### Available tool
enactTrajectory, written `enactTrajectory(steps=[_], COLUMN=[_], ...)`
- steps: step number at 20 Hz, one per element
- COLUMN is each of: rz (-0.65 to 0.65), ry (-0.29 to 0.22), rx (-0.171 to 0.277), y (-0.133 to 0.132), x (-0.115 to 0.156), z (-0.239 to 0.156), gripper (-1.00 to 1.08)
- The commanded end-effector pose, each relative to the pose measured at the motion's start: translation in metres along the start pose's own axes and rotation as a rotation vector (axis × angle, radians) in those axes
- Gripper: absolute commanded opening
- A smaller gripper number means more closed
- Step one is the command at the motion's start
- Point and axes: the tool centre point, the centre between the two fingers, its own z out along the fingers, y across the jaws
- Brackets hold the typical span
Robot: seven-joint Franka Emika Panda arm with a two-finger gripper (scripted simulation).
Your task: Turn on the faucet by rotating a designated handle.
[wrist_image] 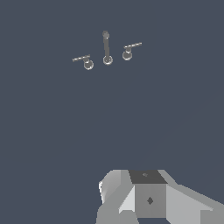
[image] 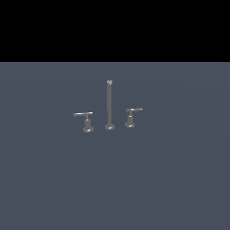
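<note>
Jaws cannot be judged as apart or together: the exterior view shows no arm, and the wrist view shows only a faceted grey-and-white gripper body (wrist_image: 148,197), fingertips out of frame.

Exterior view: the faucet (image: 109,105) stands on a flat, matte blue-grey counter (image: 179,179). Its tall thin post (image: 109,103) rises from a round foot. The handle (image: 84,117), a grey metal T-lever with the longer flat bar on a flared stem, sits at 9 o'clock from the post foot. The shorter handle (image: 132,115) sits at 3 o'clock.

Wrist view: the faucet set lies well apart from the gripper body, toward 12 o'clock. Post and both levers show glossy metallic highlights.
</note>
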Motion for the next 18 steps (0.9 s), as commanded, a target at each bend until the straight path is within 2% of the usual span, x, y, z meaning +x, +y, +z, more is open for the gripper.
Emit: enactTrajectory(steps=[1, 9, 18], rz=[0.0, 0.031, 0.143], ry=[0.0, 0.0, 0.0], rx=[0.0, 0.0, 0.0], y=[0.0, -0.008, -0.036], x=[0.0, 0.003, 0.015], z=[0.0, 0.009, 0.043], gripper=[-1.0, -1.0, -1.0])
